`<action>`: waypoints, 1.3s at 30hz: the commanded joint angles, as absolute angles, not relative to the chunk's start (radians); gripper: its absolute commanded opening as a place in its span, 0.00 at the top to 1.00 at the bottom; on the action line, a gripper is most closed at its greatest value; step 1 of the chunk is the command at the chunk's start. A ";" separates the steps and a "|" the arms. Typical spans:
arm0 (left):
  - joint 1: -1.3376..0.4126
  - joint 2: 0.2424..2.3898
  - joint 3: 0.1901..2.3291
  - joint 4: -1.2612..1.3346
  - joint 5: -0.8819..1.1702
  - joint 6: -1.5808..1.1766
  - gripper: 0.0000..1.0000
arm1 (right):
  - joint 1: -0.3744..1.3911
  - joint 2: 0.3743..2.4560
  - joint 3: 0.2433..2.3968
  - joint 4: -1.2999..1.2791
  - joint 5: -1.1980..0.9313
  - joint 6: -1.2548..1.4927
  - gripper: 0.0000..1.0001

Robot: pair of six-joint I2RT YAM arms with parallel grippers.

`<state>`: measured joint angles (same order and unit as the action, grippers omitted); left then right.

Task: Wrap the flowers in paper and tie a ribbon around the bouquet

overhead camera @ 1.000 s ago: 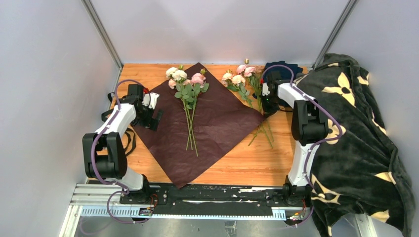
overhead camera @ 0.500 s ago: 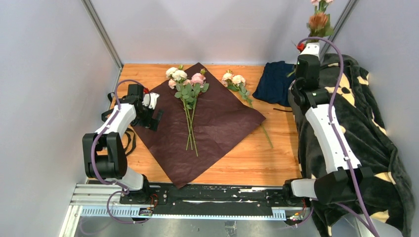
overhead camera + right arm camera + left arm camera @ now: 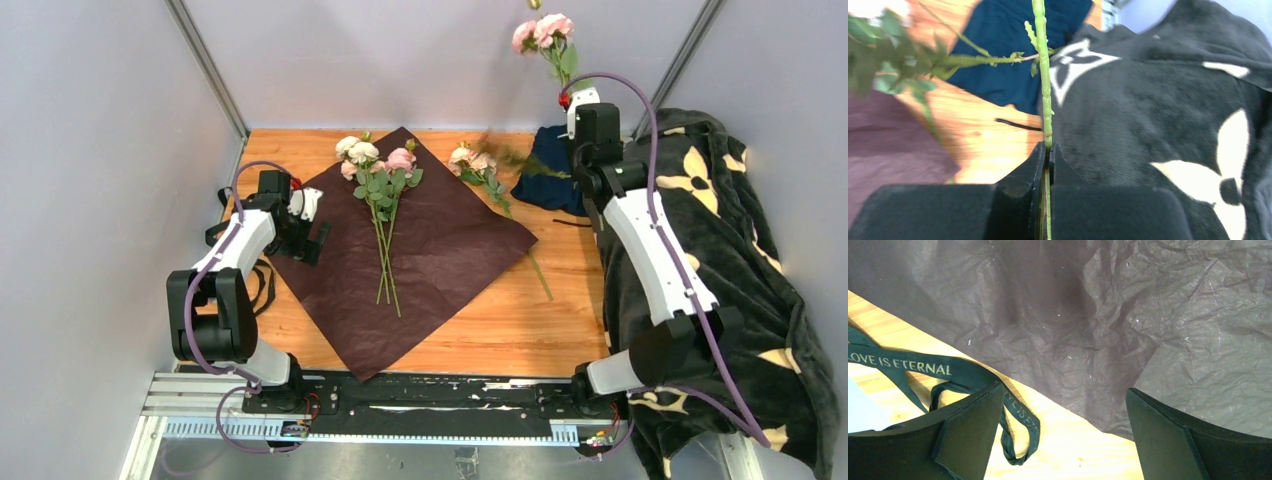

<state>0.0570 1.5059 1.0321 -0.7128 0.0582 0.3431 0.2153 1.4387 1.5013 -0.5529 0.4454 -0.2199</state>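
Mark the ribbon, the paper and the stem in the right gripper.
ribbon [image 3: 908, 365], left wrist view, on the lettered stretch.
paper [image 3: 450, 245], top external view, on its bare right half.
stem [image 3: 1046, 100], right wrist view, on the bare green length above the grip.

the left arm [image 3: 245, 240] and right arm [image 3: 650, 250] have white shells and black joints. purple cable [image 3: 612, 77] trails each. the left gripper's [image 3: 1063, 390] fingers [image 3: 968, 435] are black.
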 commanded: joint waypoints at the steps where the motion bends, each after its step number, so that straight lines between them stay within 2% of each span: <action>1: 0.060 1.474 1.056 -0.723 0.057 0.363 0.00 | 0.219 1.332 1.507 -0.566 0.166 -0.180 1.00; 6: 0.060 1.468 1.119 -0.777 0.093 0.382 0.00 | 0.212 1.269 1.517 -0.568 0.042 -0.100 1.00; 9: 0.060 1.446 1.215 -0.861 0.188 0.385 0.00 | 0.232 1.247 1.485 -0.474 -0.219 0.026 1.00; 12: 0.060 1.406 1.321 -0.909 0.378 0.343 0.00 | 0.345 1.285 1.409 -0.231 -0.429 0.231 1.00; 16: 0.058 1.373 1.446 -0.908 0.672 0.208 0.01 | 0.587 1.429 1.333 0.156 -0.390 0.485 1.00; 19: 0.047 1.370 1.522 -0.881 0.820 0.087 0.00 | 0.699 1.577 1.401 0.289 -0.413 0.539 1.00; 24: 0.012 1.309 1.419 -0.531 0.772 -0.281 0.00 | 0.832 1.724 1.510 0.358 -0.403 0.526 1.00; 26: 0.011 1.283 1.356 -0.398 0.700 -0.347 0.00 | 0.852 1.757 1.525 0.376 -0.415 0.542 1.00; 29: 0.011 1.293 1.340 -0.382 0.609 -0.355 0.03 | 0.881 1.775 1.519 0.399 -0.417 0.551 1.00; 30: 0.011 1.299 1.340 -0.378 0.600 -0.359 0.06 | 0.888 1.779 1.517 0.399 -0.418 0.551 1.00; 32: 0.011 1.306 1.330 -0.353 0.603 -0.381 0.25 | 0.896 1.792 1.517 0.398 -0.433 0.552 1.00; 33: 0.011 1.308 1.325 -0.342 0.605 -0.395 0.49 | 0.897 1.798 1.519 0.394 -0.440 0.555 1.00; 34: 0.011 1.310 1.322 -0.335 0.605 -0.407 0.77 | 0.899 1.802 1.519 0.391 -0.447 0.557 1.00; 35: 0.011 1.311 1.318 -0.333 0.602 -0.417 0.99 | 0.897 1.802 1.514 0.383 -0.457 0.553 1.00; 37: 0.011 1.315 1.304 -0.345 0.588 -0.426 1.00 | 0.886 1.797 1.513 0.351 -0.493 0.510 0.96; 38: 0.011 1.322 1.296 -0.365 0.570 -0.424 1.00 | 0.873 1.784 1.514 0.320 -0.528 0.471 0.86; 39: 0.011 1.340 1.285 -0.386 0.554 -0.417 1.00 | 0.845 1.766 1.514 0.276 -0.574 0.424 0.70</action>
